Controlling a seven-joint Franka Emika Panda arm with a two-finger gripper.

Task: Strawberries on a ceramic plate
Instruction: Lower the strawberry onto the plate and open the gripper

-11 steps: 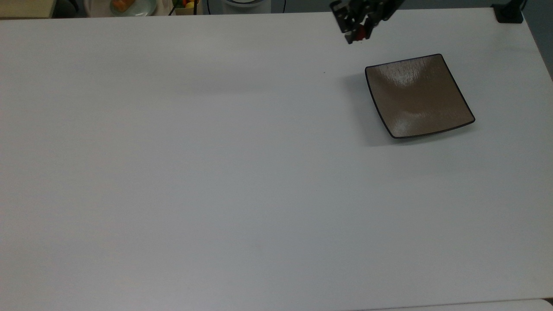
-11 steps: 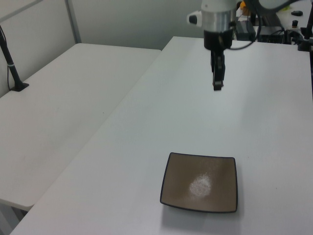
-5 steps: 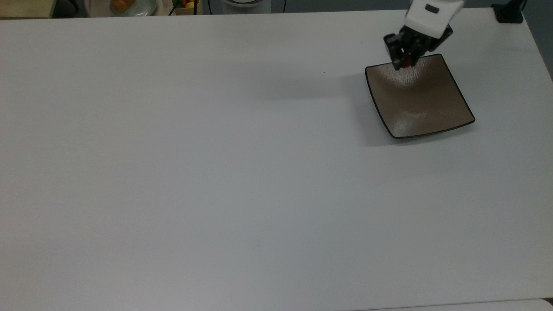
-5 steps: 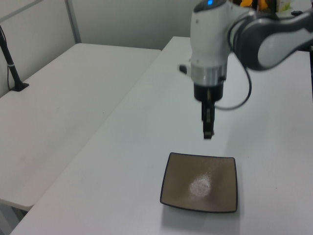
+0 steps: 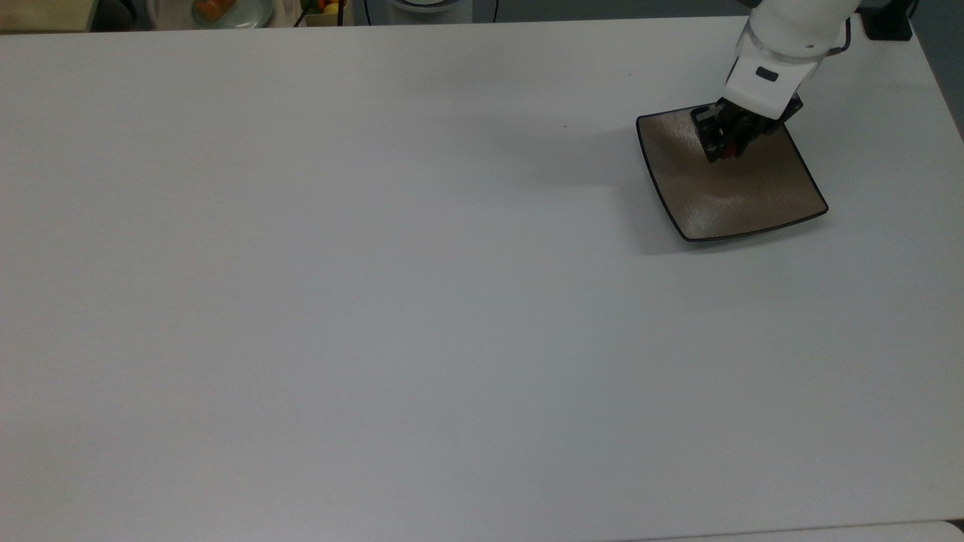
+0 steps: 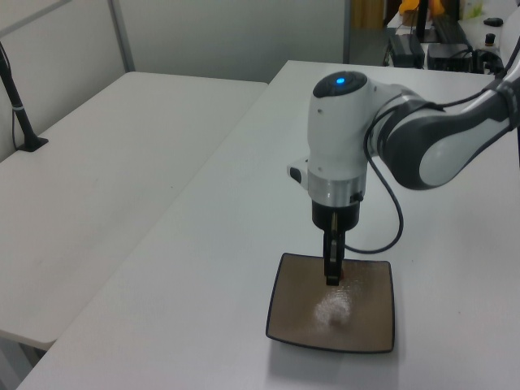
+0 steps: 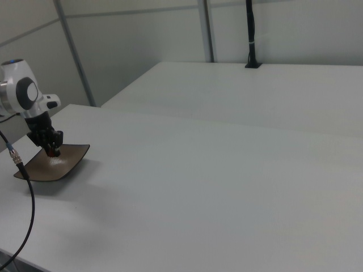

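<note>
The gripper (image 5: 725, 150) clamps the strawberry (image 5: 728, 153) between its fingers; the plate (image 5: 753, 199) lies directly beneath, so release requires opening the fingers.

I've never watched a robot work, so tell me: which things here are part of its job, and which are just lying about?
Part of the job:
- small red strawberry, held in the black two-finger gripper
- square glossy brown ceramic plate under it

Just lying about:
- white table
- pale dish with orange food at the top view's far edge
- black post on the neighbouring table
</note>
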